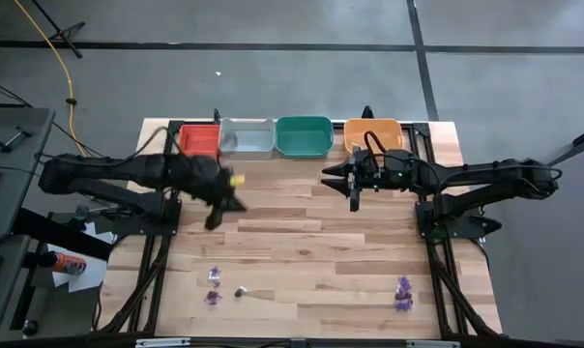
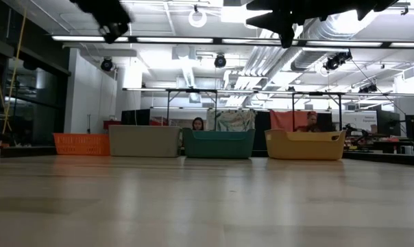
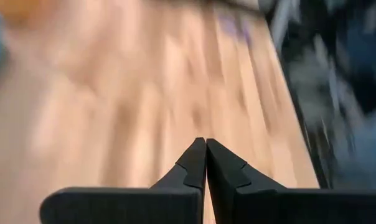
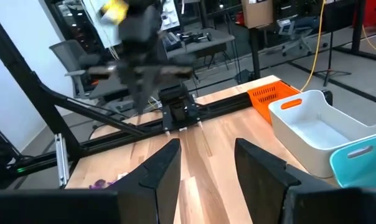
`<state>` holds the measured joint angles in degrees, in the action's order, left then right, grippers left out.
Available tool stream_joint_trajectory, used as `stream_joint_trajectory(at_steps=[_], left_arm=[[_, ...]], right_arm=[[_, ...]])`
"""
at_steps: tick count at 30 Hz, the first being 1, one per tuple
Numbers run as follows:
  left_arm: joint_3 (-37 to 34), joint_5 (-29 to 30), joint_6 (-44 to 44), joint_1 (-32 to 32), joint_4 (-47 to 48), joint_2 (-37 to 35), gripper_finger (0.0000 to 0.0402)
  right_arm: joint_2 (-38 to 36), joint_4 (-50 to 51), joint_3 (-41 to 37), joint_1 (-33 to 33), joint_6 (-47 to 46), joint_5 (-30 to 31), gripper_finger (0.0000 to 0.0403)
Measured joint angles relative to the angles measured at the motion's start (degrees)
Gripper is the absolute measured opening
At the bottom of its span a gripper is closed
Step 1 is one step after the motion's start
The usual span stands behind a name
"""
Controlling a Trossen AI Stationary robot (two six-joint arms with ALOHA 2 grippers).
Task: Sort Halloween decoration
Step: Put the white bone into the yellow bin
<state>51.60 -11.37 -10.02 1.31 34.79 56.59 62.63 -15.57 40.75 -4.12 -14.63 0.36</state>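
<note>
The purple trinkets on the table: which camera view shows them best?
The high view: purple trinkets lie in two groups near the table's front edge. The left wrist view gives only a purple blur, the right wrist view one purple bit at its edge, the low view none.

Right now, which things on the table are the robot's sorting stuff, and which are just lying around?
For the job:
- purple trinkets near the table's front left
- purple trinkets near the front right
- left gripper, shut
- right gripper, open

Just lying about:
- yellow cable on the floor
- orange-labelled can beside the table
</note>
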Motion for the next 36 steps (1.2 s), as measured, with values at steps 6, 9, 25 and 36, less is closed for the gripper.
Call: stream_joint_trajectory(at_steps=[6,9,25,36], left_arm=[[0.7,0.1,-8.9,14.0,9.9,3.1,0.0007],[0.7,0.3,-15.3,21.4,11.5,4.3,0.0022],[0.7,16.7,-37.0,43.9,7.9,24.1,0.0161],[0.7,18.7,-37.3,46.1,5.3,33.1,0.0155]], right_arm=[[0.0,0.3,0.0,0.0,0.3,0.0,0.0145],[0.0,0.6,0.0,0.0,0.4,0.0,0.0145],[0.0,4.8,0.0,0.0,2.3,0.1,0.0145],[0.0,7.3,0.0,-0.5,2.5,2.7,0.0145]])
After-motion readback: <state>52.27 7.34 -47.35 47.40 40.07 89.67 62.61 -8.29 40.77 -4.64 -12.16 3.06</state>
